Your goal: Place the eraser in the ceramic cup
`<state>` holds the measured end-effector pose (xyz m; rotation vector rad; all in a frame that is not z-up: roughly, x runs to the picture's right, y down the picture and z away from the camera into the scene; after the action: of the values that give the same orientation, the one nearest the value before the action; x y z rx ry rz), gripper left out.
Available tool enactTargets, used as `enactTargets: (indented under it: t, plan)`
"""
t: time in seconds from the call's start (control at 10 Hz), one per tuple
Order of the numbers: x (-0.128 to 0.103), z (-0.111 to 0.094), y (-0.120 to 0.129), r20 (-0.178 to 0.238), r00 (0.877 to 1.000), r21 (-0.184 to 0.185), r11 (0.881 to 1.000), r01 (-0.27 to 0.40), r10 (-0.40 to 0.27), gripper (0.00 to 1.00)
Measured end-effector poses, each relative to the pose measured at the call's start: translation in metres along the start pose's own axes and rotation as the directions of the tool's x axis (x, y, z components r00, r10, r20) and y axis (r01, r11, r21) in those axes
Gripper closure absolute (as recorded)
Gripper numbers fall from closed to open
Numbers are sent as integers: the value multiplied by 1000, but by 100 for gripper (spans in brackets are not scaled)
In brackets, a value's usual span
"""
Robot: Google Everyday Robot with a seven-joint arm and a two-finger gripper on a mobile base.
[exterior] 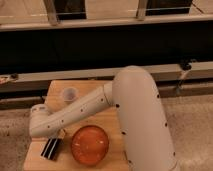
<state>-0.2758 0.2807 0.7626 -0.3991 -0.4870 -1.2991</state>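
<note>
The eraser (51, 149), a flat black block with pale stripes, is held just above the front left corner of the wooden table (112, 142). My gripper (59, 136) hangs from the white wrist directly over the eraser's far end and is shut. The gripper holds the eraser. The ceramic cup (69, 94), small and pale, stands upright near the table's back left, apart from the arm.
A large glossy orange bowl (90, 145) sits at the table's front, right beside the eraser. My white arm (137, 115) crosses the table from the right and covers its right half. A dark wall and rail run behind the table.
</note>
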Motion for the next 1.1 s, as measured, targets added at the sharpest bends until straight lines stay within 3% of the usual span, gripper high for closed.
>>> enactTargets:
  t: [0.4,0.7,1.1]
  plan:
    - [16,-4,-1,73,996,26,998,51,-53,100]
    - [26,-8,-3,139,985,27,995,100,-103,100]
    - [31,-21,-3,165,977,30,991,131,-135,100]
